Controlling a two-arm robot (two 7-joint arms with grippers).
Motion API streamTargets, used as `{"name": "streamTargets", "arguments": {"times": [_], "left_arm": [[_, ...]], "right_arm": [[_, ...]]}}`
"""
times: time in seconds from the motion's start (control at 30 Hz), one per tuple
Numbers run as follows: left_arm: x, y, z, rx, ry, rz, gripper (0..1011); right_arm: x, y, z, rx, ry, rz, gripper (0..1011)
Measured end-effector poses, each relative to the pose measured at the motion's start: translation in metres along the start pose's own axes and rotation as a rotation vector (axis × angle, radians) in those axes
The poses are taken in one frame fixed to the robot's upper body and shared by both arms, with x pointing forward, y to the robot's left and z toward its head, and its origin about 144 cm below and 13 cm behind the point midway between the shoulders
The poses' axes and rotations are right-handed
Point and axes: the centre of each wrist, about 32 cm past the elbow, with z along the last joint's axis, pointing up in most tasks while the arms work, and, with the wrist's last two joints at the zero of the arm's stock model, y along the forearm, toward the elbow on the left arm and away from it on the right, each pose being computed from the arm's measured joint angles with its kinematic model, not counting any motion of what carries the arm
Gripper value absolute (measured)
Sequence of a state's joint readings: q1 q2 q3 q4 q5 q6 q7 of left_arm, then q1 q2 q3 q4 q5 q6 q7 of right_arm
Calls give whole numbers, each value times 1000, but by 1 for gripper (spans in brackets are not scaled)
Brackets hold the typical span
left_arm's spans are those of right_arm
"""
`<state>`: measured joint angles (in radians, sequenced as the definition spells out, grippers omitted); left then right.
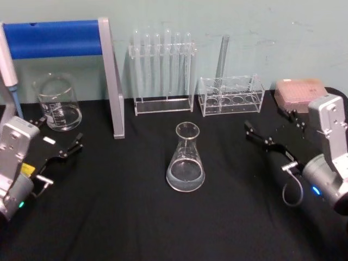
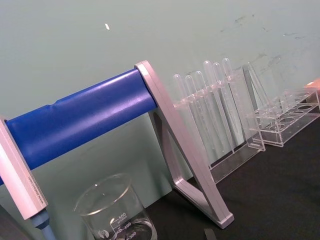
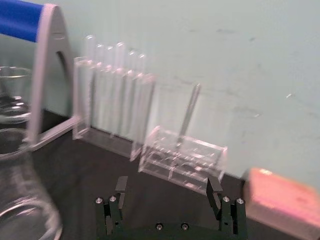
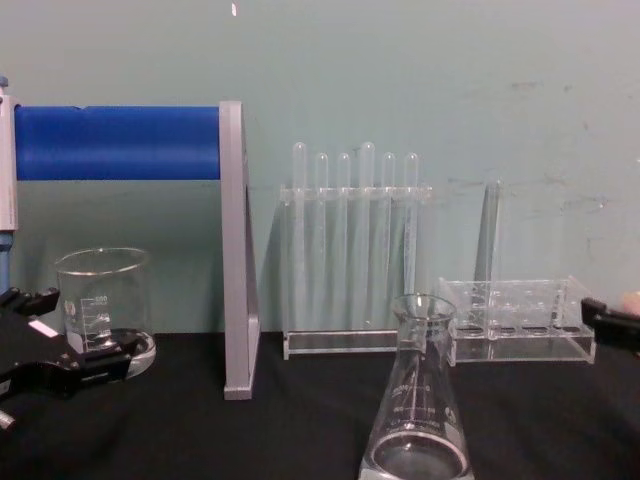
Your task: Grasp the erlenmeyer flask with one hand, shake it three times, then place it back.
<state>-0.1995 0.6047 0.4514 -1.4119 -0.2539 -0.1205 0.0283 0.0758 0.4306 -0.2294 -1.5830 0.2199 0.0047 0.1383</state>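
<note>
Erlenmeyer flask (image 1: 185,158) stands upright mid-tabletop (image 1: 136,217), bare cloth all around it, between the spread right gripper (image 1: 270,130) near the right edge and the spread left gripper (image 1: 58,137) by the left edge.

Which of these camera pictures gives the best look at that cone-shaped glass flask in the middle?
The head view: the erlenmeyer flask stands whole on the black table, rim to base, apart from both grippers. The chest view shows it from the side, its base cut off at the bottom edge. The right wrist view catches just a blurred part at the edge.
</note>
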Motion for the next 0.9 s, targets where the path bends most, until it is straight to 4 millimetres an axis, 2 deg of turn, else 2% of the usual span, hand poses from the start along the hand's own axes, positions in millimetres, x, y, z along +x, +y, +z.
{"name": "streamTargets", "arguments": {"times": [0.47,0.9], "left_arm": [[0,0,0,0,0,0,1001],[0,0,0,0,0,0,1001]], "right_arm": [[-23,39,-16,23,-221,-102,1000],[-29,48,-21,2,-301,-92,1000]]}}
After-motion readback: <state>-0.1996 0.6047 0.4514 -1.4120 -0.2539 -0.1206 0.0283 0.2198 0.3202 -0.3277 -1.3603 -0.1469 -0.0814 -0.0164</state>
